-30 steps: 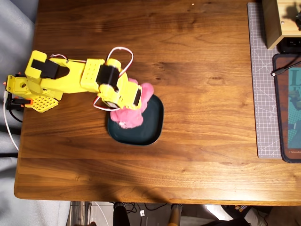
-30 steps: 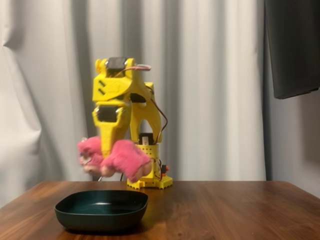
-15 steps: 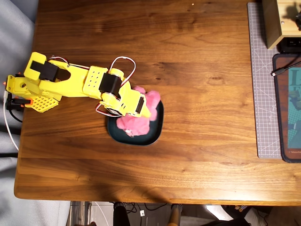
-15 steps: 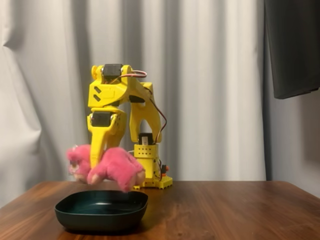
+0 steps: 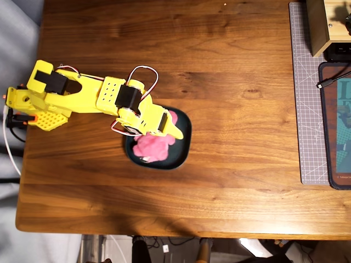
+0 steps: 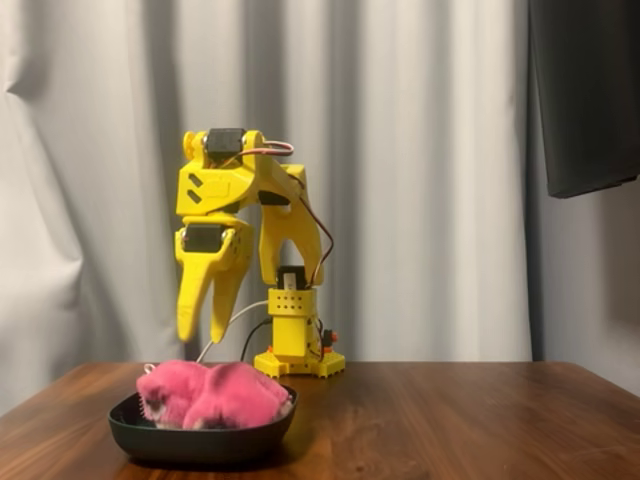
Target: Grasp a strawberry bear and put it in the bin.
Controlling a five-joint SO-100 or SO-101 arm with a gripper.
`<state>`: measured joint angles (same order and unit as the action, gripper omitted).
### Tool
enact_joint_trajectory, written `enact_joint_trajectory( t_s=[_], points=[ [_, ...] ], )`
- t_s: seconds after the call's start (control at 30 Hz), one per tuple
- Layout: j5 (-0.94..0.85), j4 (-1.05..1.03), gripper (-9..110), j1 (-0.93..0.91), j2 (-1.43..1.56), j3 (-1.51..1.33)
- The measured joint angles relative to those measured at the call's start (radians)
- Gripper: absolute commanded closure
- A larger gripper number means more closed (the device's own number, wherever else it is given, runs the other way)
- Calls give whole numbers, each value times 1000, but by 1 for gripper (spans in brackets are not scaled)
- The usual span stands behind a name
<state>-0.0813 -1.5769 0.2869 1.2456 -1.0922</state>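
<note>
The strawberry bear (image 6: 213, 392) lies inside the bin (image 6: 200, 437), a dark teal dish, on its side, and its pink fur rises a little above the rim. In the overhead view the bear (image 5: 153, 145) fills the left part of the bin (image 5: 183, 141).

The gripper (image 6: 205, 323) of the yellow arm (image 5: 82, 96) hangs above the bear with clear air between them. Its two fingers are spread apart and hold nothing. From above, the gripper (image 5: 170, 125) covers a part of the bear and the bin's upper left corner.

The wooden table (image 5: 230, 66) is bare around the bin. At its right edge lie a grey cutting mat (image 5: 306, 109) and a dark mat (image 5: 335, 126) with a black cable (image 5: 329, 81) on it. The writing on the dark mat is cut off by the edge of the picture. A wooden box (image 5: 323, 24) stands at the top right corner. Behind the arm hangs a pale curtain (image 6: 430, 180).
</note>
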Motion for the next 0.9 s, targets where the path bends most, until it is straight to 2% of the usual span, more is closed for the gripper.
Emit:
enact_joint_trajectory(
  t_s=[0.17,0.33,0.5,0.73,0.9],
  points=[
    [0,15,102,-28,304,-204],
    [0,181,102,-124,907,-657],
    [-37,364,102,-141,1407,-1068],
    [-61,497,102,-212,1651,-1486],
    [-61,471,102,-298,1942,-1786]
  ],
)
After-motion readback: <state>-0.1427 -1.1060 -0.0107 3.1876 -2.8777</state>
